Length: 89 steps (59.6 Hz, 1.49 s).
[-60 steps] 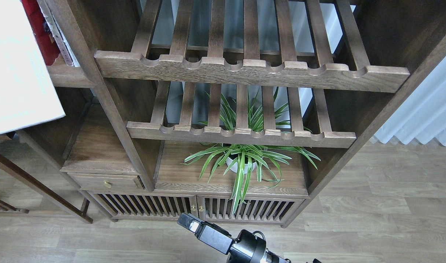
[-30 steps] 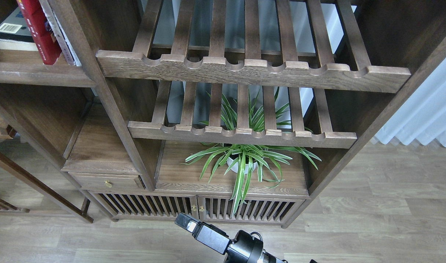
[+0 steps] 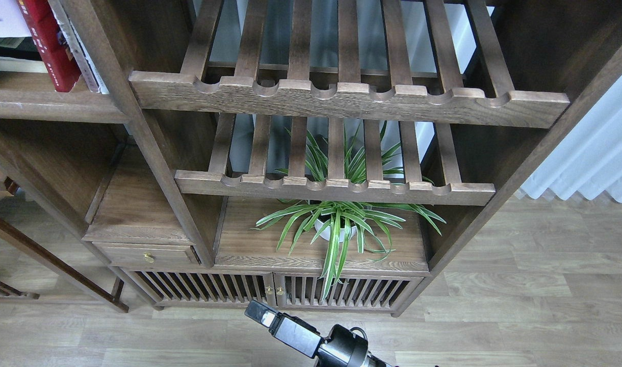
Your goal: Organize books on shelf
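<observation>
The shelf (image 3: 46, 104) is the dark solid board at the upper left. A red paperback (image 3: 48, 46) stands tilted on it. To its left a dark book (image 3: 5, 43) lies flat, pale page edges facing me. A cream-white book (image 3: 2, 18) shows at the top left corner, over the flat book; what holds it is out of view. My right gripper (image 3: 257, 312) is low at the bottom centre, above the floor and far from the shelf. It looks dark and side-on, so its fingers cannot be told apart. My left gripper is out of view.
A thin white-spined book (image 3: 79, 51) leans right of the red one against the upright post (image 3: 137, 127). Two slatted racks (image 3: 341, 97) fill the middle. A potted spider plant (image 3: 336, 224) stands below them. A small drawer (image 3: 145, 253) and slatted doors (image 3: 270, 290) sit near the floor.
The large cream-white book that filled the left a second ago rose out of view, uncovering the flat book, and now shows again at the top left corner. My right arm hardly moved.
</observation>
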Available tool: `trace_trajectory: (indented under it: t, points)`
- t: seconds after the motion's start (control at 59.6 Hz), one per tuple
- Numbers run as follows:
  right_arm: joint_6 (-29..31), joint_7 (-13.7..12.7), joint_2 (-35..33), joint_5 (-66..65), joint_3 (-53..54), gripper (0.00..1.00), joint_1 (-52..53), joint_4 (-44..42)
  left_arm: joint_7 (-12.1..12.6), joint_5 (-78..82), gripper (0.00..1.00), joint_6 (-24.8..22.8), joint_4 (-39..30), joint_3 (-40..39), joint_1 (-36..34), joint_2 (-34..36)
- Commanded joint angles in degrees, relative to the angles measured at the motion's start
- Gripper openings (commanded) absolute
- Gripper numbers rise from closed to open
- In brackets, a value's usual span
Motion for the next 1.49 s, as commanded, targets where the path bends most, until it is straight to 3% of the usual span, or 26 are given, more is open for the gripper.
trace_trajectory:
  t: [0.0,0.084,0.117,0.218,0.453,0.738,0.956,0.973,1.023,1.241,1.476]
  points:
    - [0.0,0.0,0.0,0.0,-0.01,1.0,0.09,0.0,0.04,0.03,0.14,0.0,3.95,4.05,-4.6,-1.0]
    - [0.0,0.0,0.0,0.0,-0.01,1.0,0.09,0.0,0.73,0.12,0.16,0.0,6.59,5.81,-6.71,-1.7]
    - [0.0,0.0,0.0,0.0,-0.01,1.0,0.09,0.0,1.97,0.12,0.22,0.0,8.35,6.69,-7.68,-2.41]
    - [0.0,-0.08,0.0,-0.08,-0.01,1.0,0.09,0.0,2.76,0.03,0.52,0.0,9.32,8.1,-7.94,-3.02]
    - [0.0,0.09,0.0,0.09,1.21,1.0,0.09,-0.08,1.88,-3.74,0.74,0.0,8.88,7.31,-6.37,-4.43]
    - [0.0,0.09,0.0,5.36,5.88,1.0,0.97,-0.52,1.97,-9.02,0.74,0.0,-0.87,-1.21,5.76,-0.39]
    - [0.0,0.09,0.0,6.51,7.63,1.0,1.14,-0.44,2.23,-11.92,0.74,0.0,-12.82,-14.22,23.42,0.67]
    - [0.0,0.18,0.0,6.59,7.72,1.0,1.23,-0.35,2.23,-13.05,0.74,0.0,-16.13,-17.27,28.92,0.5]
    - [0.0,0.18,0.0,6.6,7.81,1.0,1.23,-0.35,2.23,-14.81,0.74,0.0,-19.67,-19.49,34.14,0.06]
    - [0.0,0.18,0.0,6.6,8.34,1.0,1.23,-0.35,2.06,-18.86,0.74,0.0,-25.66,-21.61,47.07,-2.31]
    - [0.0,0.18,0.0,6.6,10.71,1.0,1.23,-0.35,2.5,-19.39,0.75,0.0,-27.5,-20.55,53.4,-9.35]
